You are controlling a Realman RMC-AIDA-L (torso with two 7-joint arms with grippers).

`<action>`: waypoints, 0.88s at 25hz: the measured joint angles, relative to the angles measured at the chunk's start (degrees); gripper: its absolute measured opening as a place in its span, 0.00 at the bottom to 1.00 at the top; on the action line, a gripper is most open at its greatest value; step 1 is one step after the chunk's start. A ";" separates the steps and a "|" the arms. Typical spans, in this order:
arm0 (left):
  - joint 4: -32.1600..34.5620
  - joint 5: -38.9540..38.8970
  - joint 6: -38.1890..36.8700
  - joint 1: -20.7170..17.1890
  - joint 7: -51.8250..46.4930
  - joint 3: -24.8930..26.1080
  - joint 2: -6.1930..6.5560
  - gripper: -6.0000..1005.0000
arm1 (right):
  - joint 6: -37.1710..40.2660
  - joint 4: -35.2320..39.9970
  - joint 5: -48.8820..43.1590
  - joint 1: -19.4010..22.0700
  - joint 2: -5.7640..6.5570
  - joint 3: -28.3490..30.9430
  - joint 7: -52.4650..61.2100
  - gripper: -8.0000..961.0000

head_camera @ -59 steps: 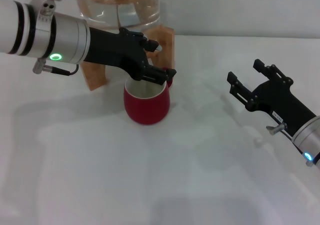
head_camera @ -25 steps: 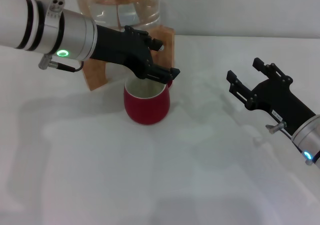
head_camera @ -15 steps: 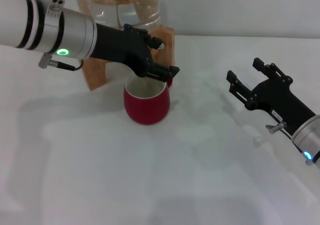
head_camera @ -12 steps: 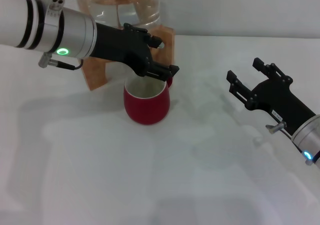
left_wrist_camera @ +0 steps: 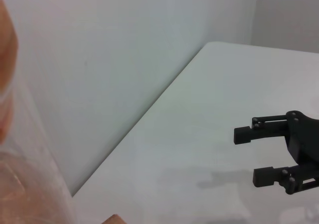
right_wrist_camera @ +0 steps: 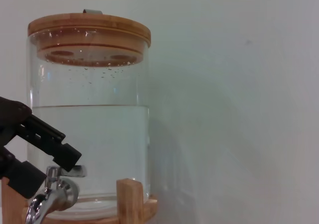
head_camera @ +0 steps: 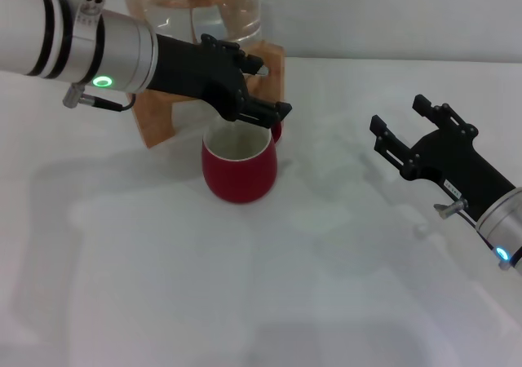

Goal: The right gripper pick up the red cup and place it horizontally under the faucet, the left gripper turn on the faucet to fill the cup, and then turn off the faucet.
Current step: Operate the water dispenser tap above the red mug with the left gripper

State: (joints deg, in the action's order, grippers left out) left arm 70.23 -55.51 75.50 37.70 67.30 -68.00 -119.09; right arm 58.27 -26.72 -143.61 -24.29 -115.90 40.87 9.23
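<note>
The left gripper [head_camera: 259, 90] is reaching over the red cup [head_camera: 239, 166], fingers parted around the faucet [right_wrist_camera: 52, 194] on the glass jar [right_wrist_camera: 89, 119]. The cup is standing upright on the white table [head_camera: 245, 285] beneath. The right gripper [head_camera: 408, 126] is hovering well apart, fingers spread wide, holding nothing.

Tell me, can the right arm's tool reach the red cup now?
Probably yes. The right tool stands open with only bare table between it and the red cup, though the left tool hovers over the cup's rim.

Left hand [head_camera: 263, 90] above red cup [head_camera: 239, 168]; right hand [head_camera: 406, 125] apart.
</note>
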 joint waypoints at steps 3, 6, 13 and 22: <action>0.00 0.10 -0.21 0.00 0.04 -0.08 0.00 0.86 | 0.00 0.00 0.00 -0.01 0.03 0.00 0.00 0.76; 0.09 0.52 -0.25 0.01 0.06 -0.11 -0.01 0.86 | 0.00 0.00 0.00 -0.03 0.05 0.00 0.00 0.76; 0.18 1.99 -0.81 0.45 -0.27 -1.13 -0.16 0.86 | 0.00 0.00 0.00 -0.06 0.07 0.00 0.00 0.76; 0.50 2.10 -1.09 0.49 -0.47 -1.68 -0.18 0.86 | 0.00 0.00 0.00 0.02 0.07 0.00 0.00 0.76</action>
State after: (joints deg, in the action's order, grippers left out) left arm 70.73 -53.41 74.41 38.19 66.82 -69.68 -119.27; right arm 58.27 -26.72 -143.61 -24.27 -115.84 40.87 9.23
